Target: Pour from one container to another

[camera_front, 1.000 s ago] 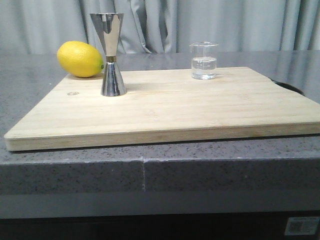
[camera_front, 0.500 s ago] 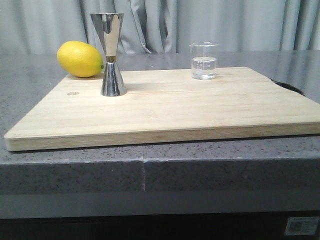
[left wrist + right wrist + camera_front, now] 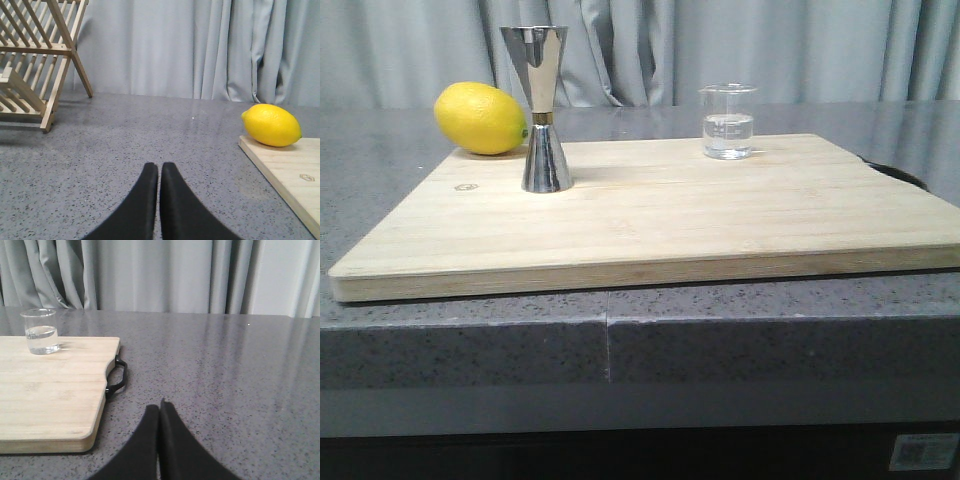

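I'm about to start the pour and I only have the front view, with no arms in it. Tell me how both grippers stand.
Observer: The left gripper is shut on nothing, low over the counter to the left of the board.
Operator: Give me the right one.
Observer: The right gripper is shut and empty too, over bare counter beyond the board's black handle.
Operator: Say what stands near each.
Observer: The right wrist view shows the beaker with clear liquid at the board's far corner. The left wrist view shows the lemon at the board's edge, not the jigger.
Operator: Name anything off my screen.
Observer: A wooden rack stands on the counter, farther left than the lemon.
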Controlling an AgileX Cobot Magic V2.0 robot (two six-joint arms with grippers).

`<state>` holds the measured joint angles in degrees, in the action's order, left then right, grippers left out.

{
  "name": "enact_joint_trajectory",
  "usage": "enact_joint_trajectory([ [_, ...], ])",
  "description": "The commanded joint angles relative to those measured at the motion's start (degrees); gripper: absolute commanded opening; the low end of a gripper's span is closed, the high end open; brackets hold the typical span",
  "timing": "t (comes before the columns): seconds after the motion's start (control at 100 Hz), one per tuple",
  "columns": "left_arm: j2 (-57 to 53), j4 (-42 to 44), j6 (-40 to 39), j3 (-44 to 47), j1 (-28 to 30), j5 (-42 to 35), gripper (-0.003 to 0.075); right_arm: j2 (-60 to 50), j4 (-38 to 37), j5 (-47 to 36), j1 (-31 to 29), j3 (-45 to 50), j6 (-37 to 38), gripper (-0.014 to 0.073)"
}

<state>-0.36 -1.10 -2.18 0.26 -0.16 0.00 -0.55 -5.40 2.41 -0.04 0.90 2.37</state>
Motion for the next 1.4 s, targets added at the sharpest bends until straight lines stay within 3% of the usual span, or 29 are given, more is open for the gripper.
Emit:
enact_joint_trajectory([
  [0.0,-1.2,-0.1,-0.4,1.6,-0.4,-4.3,-0.0019,-1.1,-0.5,-4.4,-0.3,0.3,-0.5,-0.007],
  [0.79,-1.2,-0.1,-0.4,1.6,-0.4,-4.4,-0.0019,-1.1,-0.5,-4.4,-0.3,0.3,-0.5,-0.007],
  [1.39,-1.2,-0.5,-0.4,1.6,-0.4,-8.7,-0.0019,-1.1,0.0,-4.7,-0.3,0.3,-0.5,-0.007],
])
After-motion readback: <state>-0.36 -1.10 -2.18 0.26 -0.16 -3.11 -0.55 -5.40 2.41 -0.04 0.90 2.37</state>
